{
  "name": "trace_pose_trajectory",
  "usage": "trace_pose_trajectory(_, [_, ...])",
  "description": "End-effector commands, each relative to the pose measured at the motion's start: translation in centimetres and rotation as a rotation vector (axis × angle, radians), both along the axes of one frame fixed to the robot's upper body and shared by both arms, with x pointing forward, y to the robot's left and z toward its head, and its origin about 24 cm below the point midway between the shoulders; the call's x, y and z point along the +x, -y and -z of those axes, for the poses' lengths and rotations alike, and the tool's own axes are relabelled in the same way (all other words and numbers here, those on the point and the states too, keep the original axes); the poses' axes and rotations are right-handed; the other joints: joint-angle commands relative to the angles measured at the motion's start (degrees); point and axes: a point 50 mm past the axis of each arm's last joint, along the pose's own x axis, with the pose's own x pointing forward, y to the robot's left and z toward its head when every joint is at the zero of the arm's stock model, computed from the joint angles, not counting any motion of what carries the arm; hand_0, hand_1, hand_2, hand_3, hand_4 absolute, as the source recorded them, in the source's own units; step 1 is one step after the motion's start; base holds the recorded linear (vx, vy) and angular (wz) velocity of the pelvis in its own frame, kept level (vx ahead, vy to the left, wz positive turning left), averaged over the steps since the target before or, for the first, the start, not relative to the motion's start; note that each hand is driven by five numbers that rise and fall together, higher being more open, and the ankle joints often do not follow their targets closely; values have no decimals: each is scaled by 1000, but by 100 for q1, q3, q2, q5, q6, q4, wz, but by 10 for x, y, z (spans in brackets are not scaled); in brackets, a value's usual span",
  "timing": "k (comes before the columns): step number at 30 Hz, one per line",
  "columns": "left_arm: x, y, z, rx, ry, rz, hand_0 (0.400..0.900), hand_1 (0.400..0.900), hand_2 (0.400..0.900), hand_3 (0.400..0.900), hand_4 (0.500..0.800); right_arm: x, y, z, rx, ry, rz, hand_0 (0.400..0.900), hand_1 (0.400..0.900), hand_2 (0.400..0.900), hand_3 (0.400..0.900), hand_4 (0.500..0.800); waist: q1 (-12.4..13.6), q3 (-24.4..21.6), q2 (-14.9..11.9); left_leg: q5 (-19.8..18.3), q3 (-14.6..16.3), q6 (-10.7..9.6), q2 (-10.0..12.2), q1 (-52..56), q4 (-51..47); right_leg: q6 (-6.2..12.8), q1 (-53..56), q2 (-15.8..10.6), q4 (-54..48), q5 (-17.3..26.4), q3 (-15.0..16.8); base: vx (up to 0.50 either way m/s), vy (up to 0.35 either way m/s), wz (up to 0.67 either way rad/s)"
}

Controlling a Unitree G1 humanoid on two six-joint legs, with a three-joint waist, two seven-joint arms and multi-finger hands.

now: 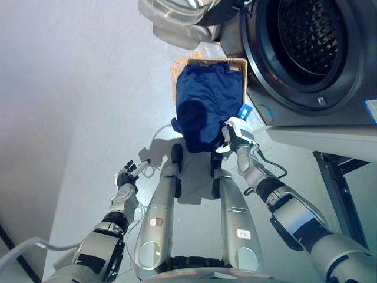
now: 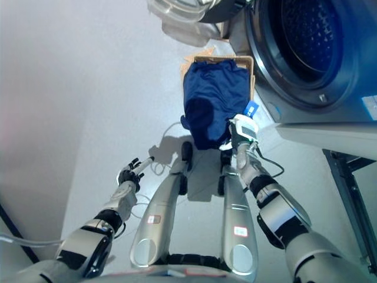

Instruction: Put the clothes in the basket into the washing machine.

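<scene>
We see the dark blue garment (image 1: 207, 105) heaped in the basket (image 1: 177, 73), spilling over its near rim, just beside the washing machine (image 1: 306, 53). Our right hand (image 1: 235, 134) touches the cloth's near edge; its grip we cannot tell. Our left hand (image 1: 128, 175) hangs relaxed, well apart from the basket.

This looks like a laundry corner set up for testing rather than a lived-in home — a front-loading washing machine (image 1: 312, 59) stands at the right with its round door (image 1: 177, 12) swung open, the perforated steel drum (image 1: 312, 32) showing inside. Just beside it on the floor sits a woven basket (image 1: 235, 63) heaped with dark blue clothes (image 1: 209, 103). The floor (image 1: 88, 118) is plain, pale and smooth, with no rug or furniture on it — and a dark metal frame (image 1: 339, 177) stands under a pale ledge beside the machine.
</scene>
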Motion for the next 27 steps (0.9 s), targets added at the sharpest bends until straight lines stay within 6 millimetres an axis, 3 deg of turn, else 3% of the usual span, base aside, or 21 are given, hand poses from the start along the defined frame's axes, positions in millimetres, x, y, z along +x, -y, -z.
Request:
trace_pose_trajectory(1, [-13, -7, 4, 9, 32, -86, 900, 900, 900, 900, 800, -3, 18, -13, -167, 173, 52, 900, 900, 900, 900, 800, -97, -228, 230, -669, 54, -86, -173, -349, 634, 323, -361, 1, 247, -191, 169, 0, 0, 0])
trace_pose_trajectory(9, [-8, -5, -4, -15, 88, -90, 900, 900, 900, 900, 800, 10, 49, -61, -345, 369, 146, 900, 900, 900, 900, 800, -70, -254, 342, -793, 53, -78, -172, -842, 1107, 307, -920, 8, 739, -278, 294, -4, -3, -1])
trace_pose_trajectory(15, [-6, -4, -6, -24, 99, -90, 900, 900, 900, 900, 800, 20, 50, -91, -366, 468, 136, 900, 900, 900, 900, 800, -65, -329, 349, -812, 56, -87, -149, -1037, 1181, 322, -1113, 27, 793, -291, 341, 1, -4, -2])
trace_pose_trajectory(22, [5, 2, -17, -58, 160, -59, 900, 900, 900, 900, 800, 24, 56, -94, -303, 409, 145, 900, 900, 900, 900, 800, 0, -284, 452, -956, 24, -72, -160, -1906, 1943, 238, -1980, 6, 1584, -484, 375, -51, -22, 2])
trace_pose_trajectory(27, [0, 3, -12, -78, 137, -60, 900, 900, 900, 900, 800, 25, 34, -82, -118, 378, 58, 900, 900, 900, 900, 800, -30, -277, 427, -1023, 0, -51, -148, -2472, 2369, 201, -2499, -26, 1994, -559, 319, -13, -14, 3])
